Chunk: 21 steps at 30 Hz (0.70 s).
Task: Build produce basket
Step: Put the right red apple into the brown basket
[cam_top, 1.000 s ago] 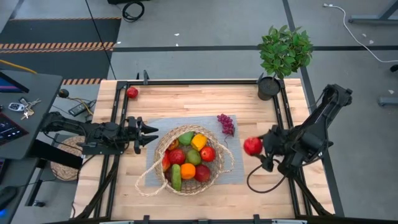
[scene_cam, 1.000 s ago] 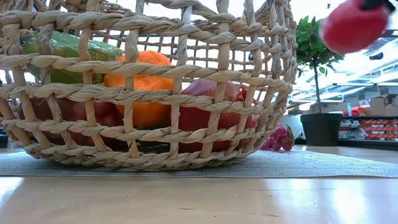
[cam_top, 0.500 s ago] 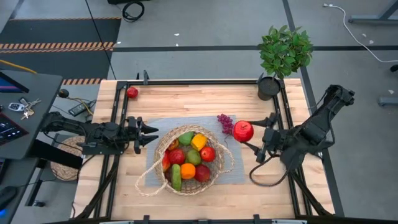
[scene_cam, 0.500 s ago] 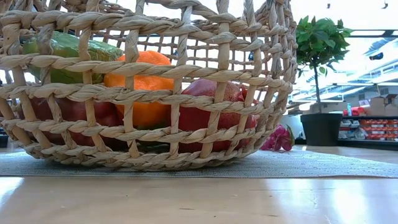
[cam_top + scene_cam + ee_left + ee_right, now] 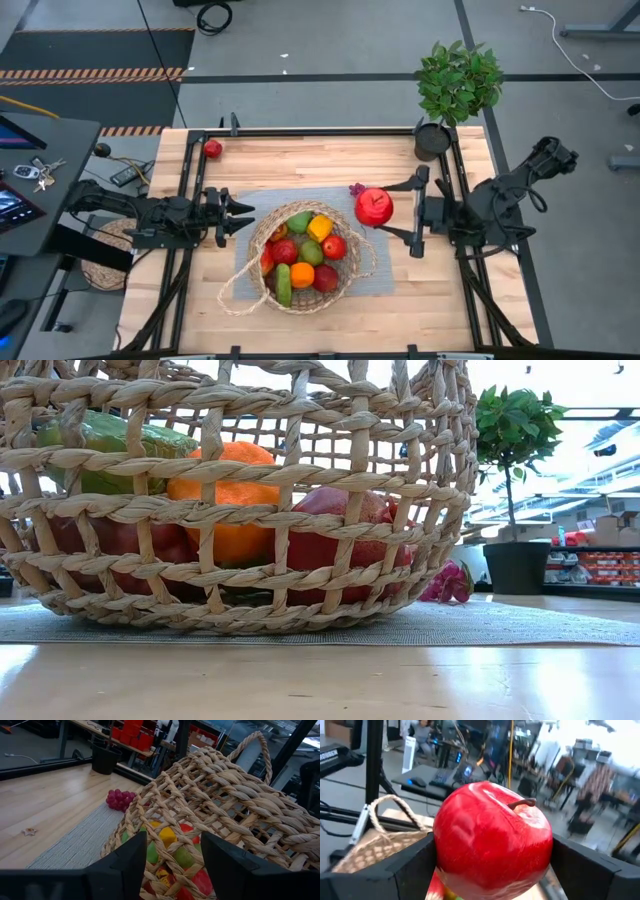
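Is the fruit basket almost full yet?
Mostly. The basket already holds many fruits. The right end effector holds a red apple beside the basket's rim, not yet in. Left out: the grapes on the mat and a small red fruit at the table's far left corner.

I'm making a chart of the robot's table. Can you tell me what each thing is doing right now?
Basket: upright on the gray mat, holding fruit.
Red apple: gripped in the right tool, in the air beside the basket.
Left tool: half open, holding nothing, at the basket's edge.
Grapes: lying on the mat, outside the basket.
Small red fruit: alone at the table's far corner.
Potted plant: standing upright.
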Tool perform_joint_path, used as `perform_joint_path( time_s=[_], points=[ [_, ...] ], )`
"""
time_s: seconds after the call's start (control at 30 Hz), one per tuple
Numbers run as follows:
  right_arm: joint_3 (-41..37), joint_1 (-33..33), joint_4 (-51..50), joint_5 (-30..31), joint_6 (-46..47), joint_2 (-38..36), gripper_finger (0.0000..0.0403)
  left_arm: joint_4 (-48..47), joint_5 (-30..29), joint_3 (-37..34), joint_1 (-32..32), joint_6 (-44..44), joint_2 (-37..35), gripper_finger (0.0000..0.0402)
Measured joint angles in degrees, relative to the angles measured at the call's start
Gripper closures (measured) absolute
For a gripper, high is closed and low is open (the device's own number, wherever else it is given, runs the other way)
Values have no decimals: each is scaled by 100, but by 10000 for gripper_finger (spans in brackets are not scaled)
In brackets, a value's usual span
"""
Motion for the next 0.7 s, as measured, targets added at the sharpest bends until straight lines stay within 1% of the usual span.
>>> perform_joint_path(
  time_s=[0.13, 0.23, 0.4, 0.6, 0.7],
  points=[
    [0, -192, 424, -291, -1021, 118, 44, 2, 0, 0, 2, 0, 0, 206],
    [0, -306, 565, -288, -1865, 291, 44, 2, 0, 0, 0, -1, 0, 204],
    [0, -578, 820, -120, -3463, 692, 44, 2, 0, 0, 2, -2, 0, 205],
    [0, -701, 1928, -105, -5284, 1141, 44, 2, 0, -1, 2, 0, 1, 208],
    [0, -702, 2541, -263, -6042, 1308, 44, 2, 0, 0, 0, 0, 0, 205]
  ],
)
